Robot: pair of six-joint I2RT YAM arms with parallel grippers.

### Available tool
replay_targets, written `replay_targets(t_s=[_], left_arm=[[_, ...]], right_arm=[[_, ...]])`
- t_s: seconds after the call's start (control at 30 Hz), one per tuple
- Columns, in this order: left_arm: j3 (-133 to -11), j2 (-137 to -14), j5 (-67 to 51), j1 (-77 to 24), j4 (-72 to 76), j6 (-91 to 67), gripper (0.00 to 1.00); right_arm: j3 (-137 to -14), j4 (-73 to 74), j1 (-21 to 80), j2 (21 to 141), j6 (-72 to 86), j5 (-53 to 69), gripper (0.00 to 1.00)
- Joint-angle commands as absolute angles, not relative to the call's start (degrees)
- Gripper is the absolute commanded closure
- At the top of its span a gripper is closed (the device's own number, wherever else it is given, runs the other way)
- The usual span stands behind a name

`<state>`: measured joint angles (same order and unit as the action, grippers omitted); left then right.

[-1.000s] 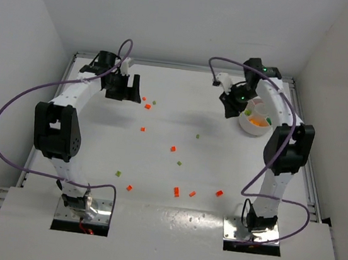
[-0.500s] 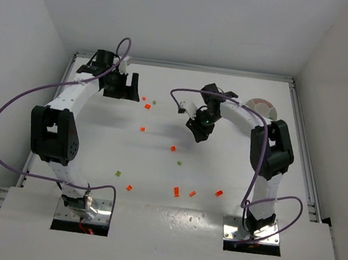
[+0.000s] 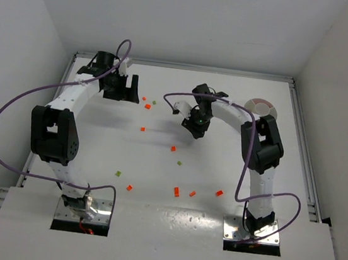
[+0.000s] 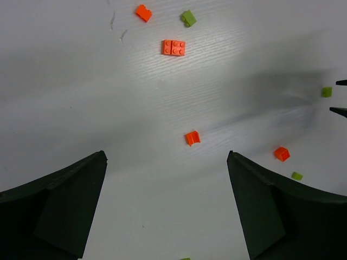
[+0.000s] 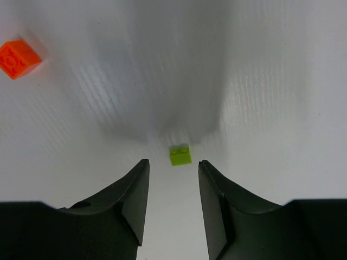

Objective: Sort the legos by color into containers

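Small legos lie scattered over the white table: orange ones (image 3: 147, 106) (image 3: 173, 147) (image 3: 219, 193) and green ones (image 3: 179, 163) (image 3: 118, 173). The round white dish (image 3: 271, 111) sits at the back right. My right gripper (image 3: 194, 127) hovers low over the table's middle. In its wrist view a green lego (image 5: 180, 155) lies just beyond the open right gripper (image 5: 173, 162), untouched. My left gripper (image 3: 128, 92) is at the back left. Its wrist view shows the left gripper (image 4: 167, 154) wide open and holding nothing, with an orange lego (image 4: 192, 138) ahead.
Beyond the left gripper lie a square orange brick (image 4: 173, 47) and a green one (image 4: 188, 18). An orange brick (image 5: 19, 58) shows far left in the right wrist view. White walls enclose the table, and the right arm's purple cable (image 3: 172, 95) loops beside its wrist.
The right arm has swung left from over the dish to the table's middle, above a green lego, uncovering the dish. Its jaws opened a little wider. The left arm has barely moved.
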<state>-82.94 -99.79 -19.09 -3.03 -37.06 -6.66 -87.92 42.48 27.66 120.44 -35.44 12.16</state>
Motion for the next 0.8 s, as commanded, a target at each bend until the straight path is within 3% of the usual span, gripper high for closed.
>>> replay_targets(t_s=[0.0, 0.43, 0.53, 0.77], left_arm=[[-82.9, -97.8, -19.1, -3.4, -36.4, -6.4, 0.00], [-82.9, -98.9, -19.1, -3.4, -36.4, -6.4, 0.00], [-82.9, -98.9, -19.1, -3.4, -36.4, -6.4, 0.00], [-82.9, -98.9, -19.1, -3.4, -36.4, -6.4, 0.00]], right_arm=[[-90.5, 42.2, 28.1, 121.6, -36.7, 10.9, 0.58], [-88.8, 41.7, 28.1, 123.4, -38.8, 8.6, 0.62], [-87.5, 40.5, 28.1, 123.4, -38.8, 8.1, 0.67], [-84.8, 39.2, 28.1, 121.8, -39.4, 7.4, 0.92]])
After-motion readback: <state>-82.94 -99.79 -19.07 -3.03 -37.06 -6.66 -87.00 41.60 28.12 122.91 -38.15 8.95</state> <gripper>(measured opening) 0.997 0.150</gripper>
